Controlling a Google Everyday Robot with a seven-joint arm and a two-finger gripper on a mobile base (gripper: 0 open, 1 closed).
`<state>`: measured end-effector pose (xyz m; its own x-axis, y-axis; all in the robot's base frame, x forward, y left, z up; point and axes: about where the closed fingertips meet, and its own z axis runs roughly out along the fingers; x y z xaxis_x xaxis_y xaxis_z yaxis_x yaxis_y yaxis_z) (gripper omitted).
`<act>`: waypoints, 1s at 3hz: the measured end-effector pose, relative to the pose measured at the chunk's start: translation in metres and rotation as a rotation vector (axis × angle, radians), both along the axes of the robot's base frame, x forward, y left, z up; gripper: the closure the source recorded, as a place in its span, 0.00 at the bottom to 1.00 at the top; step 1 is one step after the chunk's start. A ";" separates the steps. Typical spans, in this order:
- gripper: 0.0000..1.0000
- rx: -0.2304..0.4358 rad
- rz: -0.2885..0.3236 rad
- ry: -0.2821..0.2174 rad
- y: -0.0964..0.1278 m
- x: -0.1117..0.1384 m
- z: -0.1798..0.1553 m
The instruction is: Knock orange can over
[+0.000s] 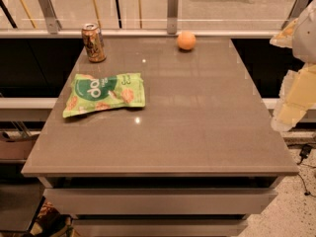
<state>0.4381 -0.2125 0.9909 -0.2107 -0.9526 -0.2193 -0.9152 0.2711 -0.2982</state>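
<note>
Your target, the orange can (93, 43), stands upright at the far left corner of the surface (197, 122), close to both the back edge and the left edge. The green snack bag (104, 94) lies flat in front of it, apart from it, and the orange ball (186, 40) sits well off to its right along the back edge.

Expect the can to be stiff, thin-walled and smooth-sided. You can't tell from here whether it is full, so plan for either a light can or a heavier one. The surface looks glossy, so a low shove would probably make the can slide rather than tip. You don't need to take hold of it. Meet it high on the wall, just under the silver rim, so it pivots over its base. Once it is down it will likely roll, and with two edges so close it could go off the surface.

The tool (295, 95) hangs at the right side of the view, off the right edge of the surface and well apart from the can. It touches nothing and carries nothing that you can see. It is fully open.
</note>
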 end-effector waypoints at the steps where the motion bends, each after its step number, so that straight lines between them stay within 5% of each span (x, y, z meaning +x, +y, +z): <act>1: 0.00 0.007 -0.002 -0.014 -0.001 0.002 0.003; 2: 0.00 0.036 -0.008 -0.068 -0.004 0.018 0.010; 3: 0.00 0.138 -0.043 -0.144 -0.010 0.044 0.017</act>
<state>0.4821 -0.2221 1.0075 -0.2076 -0.9022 -0.3780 -0.8525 0.3564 -0.3824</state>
